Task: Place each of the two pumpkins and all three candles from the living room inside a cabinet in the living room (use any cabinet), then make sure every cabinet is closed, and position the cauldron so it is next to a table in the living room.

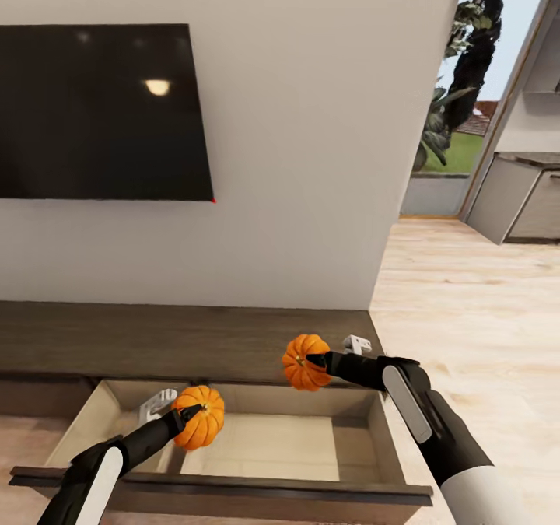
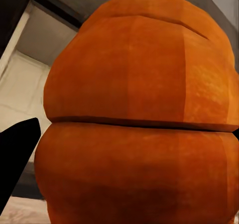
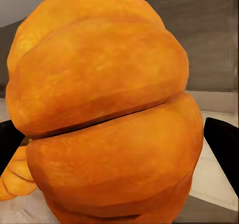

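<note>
Two pumpkins (image 1: 201, 417) (image 1: 304, 362), one per hand (image 1: 189, 411) (image 1: 314, 360), above one open drawer (image 1: 233, 447).

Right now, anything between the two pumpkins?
Nothing. In the head view the left pumpkin and right pumpkin hang apart, with just the open drawer's pale back wall and the cabinet top behind.

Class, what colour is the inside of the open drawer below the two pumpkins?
Pale beige wood inside the drawer, against its dark-brown front; the head view shows it best.

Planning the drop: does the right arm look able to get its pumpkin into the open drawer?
Probably yes: the right pincer holds its pumpkin at the open drawer's back edge, nothing between.
</note>
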